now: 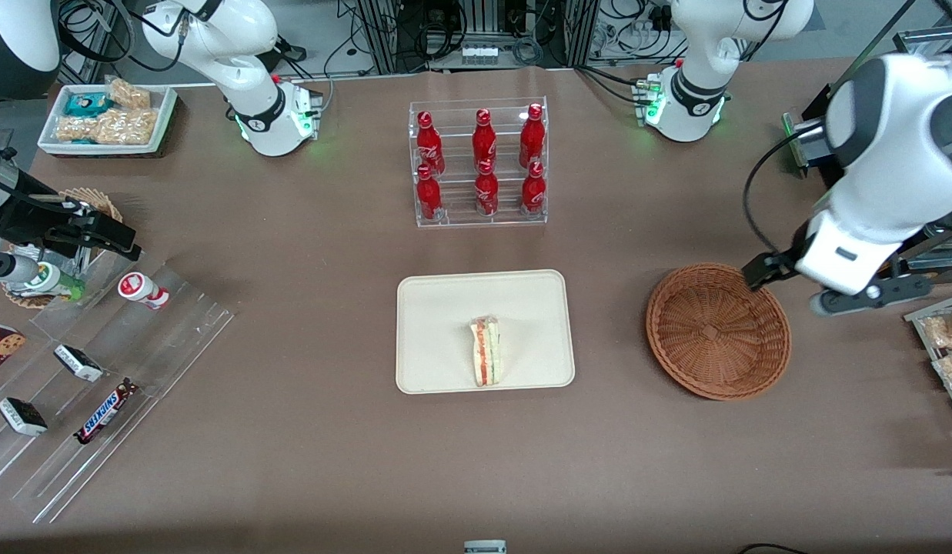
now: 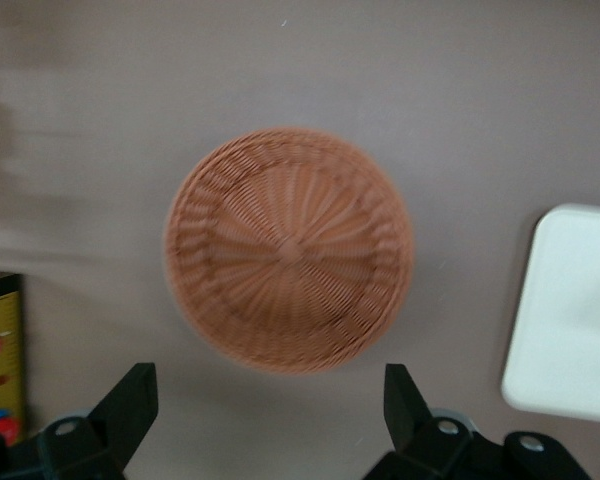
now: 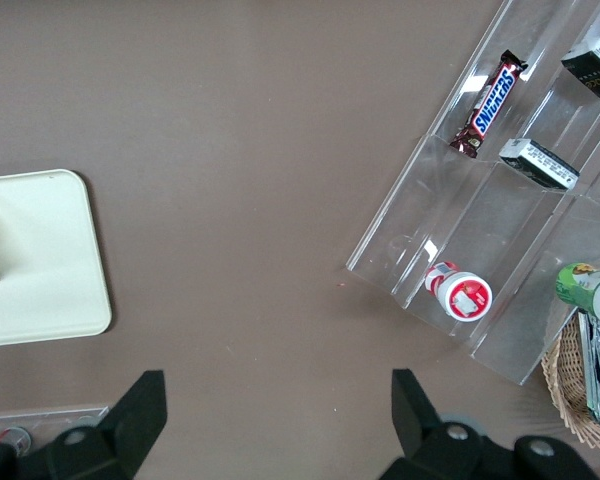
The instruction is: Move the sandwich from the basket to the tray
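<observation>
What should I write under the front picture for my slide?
Sandwich lies on the tray; the open pincer hangs above the empty basket.

Even overhead light, soft shadows; basket (image 2: 290, 250) blurred in the wrist view (front view sharp)

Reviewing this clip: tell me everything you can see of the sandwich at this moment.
The sandwich is a small triangular wedge of pale bread, with red, orange and green filling showing along its cut edge. It lies on the cream tray, on the part nearer the front camera. Nothing else touches it. The basket holds nothing, and the open gripper hangs above that basket.
</observation>
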You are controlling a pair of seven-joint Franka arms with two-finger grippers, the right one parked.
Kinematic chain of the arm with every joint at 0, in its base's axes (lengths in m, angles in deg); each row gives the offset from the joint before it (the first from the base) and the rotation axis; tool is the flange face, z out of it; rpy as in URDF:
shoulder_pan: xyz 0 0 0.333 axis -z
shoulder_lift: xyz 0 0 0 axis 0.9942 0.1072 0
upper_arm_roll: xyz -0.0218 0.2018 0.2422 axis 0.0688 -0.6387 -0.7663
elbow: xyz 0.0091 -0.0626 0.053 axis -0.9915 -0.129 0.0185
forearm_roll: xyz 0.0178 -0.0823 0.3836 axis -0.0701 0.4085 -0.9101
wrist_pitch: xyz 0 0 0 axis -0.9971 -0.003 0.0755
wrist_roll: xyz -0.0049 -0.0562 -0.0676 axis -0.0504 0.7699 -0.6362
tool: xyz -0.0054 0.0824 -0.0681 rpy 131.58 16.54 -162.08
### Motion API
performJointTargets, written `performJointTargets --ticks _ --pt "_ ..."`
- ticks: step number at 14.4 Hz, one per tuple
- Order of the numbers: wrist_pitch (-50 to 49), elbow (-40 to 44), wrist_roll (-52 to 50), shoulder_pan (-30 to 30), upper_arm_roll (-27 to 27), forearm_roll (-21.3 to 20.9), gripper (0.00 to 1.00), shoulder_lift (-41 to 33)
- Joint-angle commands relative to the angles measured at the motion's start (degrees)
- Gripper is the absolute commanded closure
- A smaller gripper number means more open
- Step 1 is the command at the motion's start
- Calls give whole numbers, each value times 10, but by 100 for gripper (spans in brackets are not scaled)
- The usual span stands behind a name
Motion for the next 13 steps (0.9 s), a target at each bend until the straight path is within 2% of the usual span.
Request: performJointTargets --ticks 1,5,8,13 --pt "-76 20 87 -60 33 26 0 -34" --pt "-117 55 149 -75 31 27 0 -58" --pt "-150 77 162 -71 26 44 0 -54" --pt "-150 76 184 -71 30 54 0 -57"
